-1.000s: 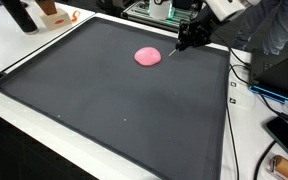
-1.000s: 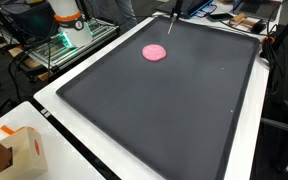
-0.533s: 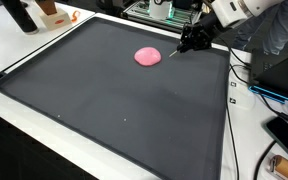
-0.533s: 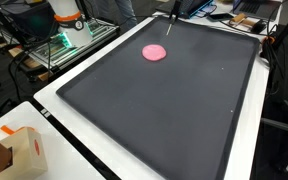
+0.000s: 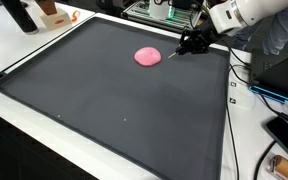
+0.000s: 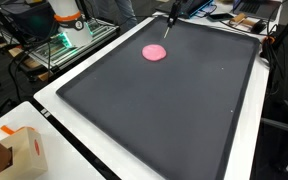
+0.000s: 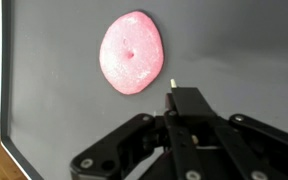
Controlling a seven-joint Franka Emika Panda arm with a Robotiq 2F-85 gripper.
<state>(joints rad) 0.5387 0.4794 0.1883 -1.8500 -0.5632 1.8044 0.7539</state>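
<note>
**Fig. Stick-bearing gripper beside a pink disc on a dark mat**

The gripper stands in the upper centre-right of an exterior view. Its fingers are pressed together on a thin stick, which slants down towards the lower left. In the wrist view the stick's pale tip appears just right of centre. It is close beside the lower right rim of the pink disc but apart from it.

The pink disc lies flat on the dark mat, in the upper middle of both exterior views. Two small marks lie near its centre, and the rest of its surface looks smooth.

Judged from this, the disc bears two small marks and no other. Whether the tip touches the mat cannot be told.
</note>
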